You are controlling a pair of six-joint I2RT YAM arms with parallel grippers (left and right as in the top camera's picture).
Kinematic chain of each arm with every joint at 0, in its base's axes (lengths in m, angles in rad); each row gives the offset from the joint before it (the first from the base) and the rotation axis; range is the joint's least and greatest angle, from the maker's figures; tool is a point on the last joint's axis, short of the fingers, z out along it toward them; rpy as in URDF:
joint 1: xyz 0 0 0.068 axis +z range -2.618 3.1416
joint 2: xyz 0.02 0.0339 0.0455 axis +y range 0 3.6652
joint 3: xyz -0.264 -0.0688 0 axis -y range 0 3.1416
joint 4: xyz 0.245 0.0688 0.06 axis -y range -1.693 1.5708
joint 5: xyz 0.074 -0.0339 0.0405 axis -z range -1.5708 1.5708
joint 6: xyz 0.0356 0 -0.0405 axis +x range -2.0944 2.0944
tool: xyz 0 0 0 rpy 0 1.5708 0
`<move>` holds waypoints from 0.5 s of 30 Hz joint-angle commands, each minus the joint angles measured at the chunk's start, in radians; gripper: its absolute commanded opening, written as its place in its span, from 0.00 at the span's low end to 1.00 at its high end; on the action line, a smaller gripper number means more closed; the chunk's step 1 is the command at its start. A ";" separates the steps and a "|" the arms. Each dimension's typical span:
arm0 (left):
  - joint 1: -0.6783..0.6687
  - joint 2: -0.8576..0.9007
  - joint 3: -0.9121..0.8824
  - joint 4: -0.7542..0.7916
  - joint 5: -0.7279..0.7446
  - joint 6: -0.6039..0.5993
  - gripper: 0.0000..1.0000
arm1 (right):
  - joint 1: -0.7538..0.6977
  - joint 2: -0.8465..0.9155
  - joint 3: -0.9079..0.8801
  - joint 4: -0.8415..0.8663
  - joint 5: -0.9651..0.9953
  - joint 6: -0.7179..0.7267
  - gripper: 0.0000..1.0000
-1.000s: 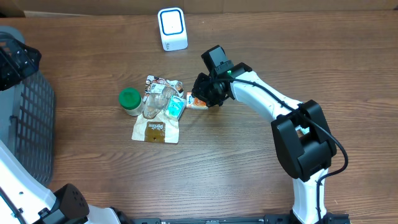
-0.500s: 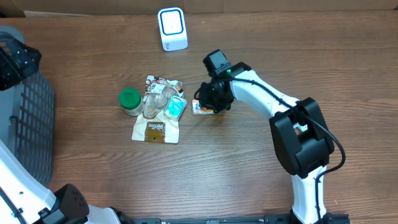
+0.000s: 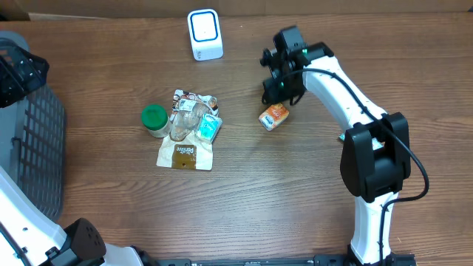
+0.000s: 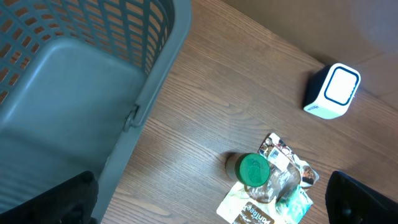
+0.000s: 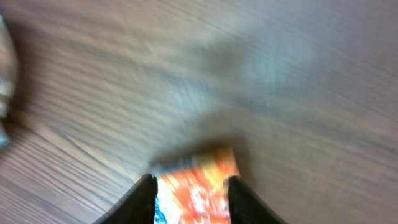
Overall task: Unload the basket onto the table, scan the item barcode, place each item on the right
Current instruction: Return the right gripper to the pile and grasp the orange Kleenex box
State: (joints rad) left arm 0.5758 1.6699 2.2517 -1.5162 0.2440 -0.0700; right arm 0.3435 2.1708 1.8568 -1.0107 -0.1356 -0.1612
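The item is a small orange packet (image 3: 274,117), and my right gripper (image 3: 277,102) is closing above it, while it lies on the table to the right of the pile. In the right wrist view the packet (image 5: 199,190) sits blurred between the two black fingers (image 5: 146,196). The white scanner with a blue ring (image 3: 205,34) stands at the back of the table, left of the right gripper; it also shows in the left wrist view as the scanner (image 4: 333,91). My left gripper (image 4: 211,208) hangs open and high over the left side, holding nothing.
A pile lies mid-table: a green-lidded jar (image 3: 154,118), a clear bottle, a teal packet (image 3: 209,128) and a brown-labelled pouch (image 3: 185,154). A grey slatted basket (image 3: 37,140) stands at the left edge, seen large in the left wrist view as the basket (image 4: 74,74).
The right gripper has risen from beside the pile and moved right and toward the back. The left arm has not moved.
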 commanded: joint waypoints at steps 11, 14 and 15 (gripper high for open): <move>0.002 -0.008 0.015 0.002 0.008 0.023 1.00 | 0.062 -0.001 -0.165 0.157 -0.064 0.581 0.04; 0.002 -0.008 0.015 0.002 0.008 0.023 1.00 | 0.070 -0.001 -0.187 0.148 -0.068 0.607 0.04; 0.002 -0.008 0.015 0.002 0.008 0.023 1.00 | 0.072 -0.001 -0.187 0.137 -0.068 0.607 0.04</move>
State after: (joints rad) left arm 0.5758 1.6699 2.2517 -1.5158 0.2436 -0.0700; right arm 0.4038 2.1735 1.6756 -0.8722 -0.1913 0.3653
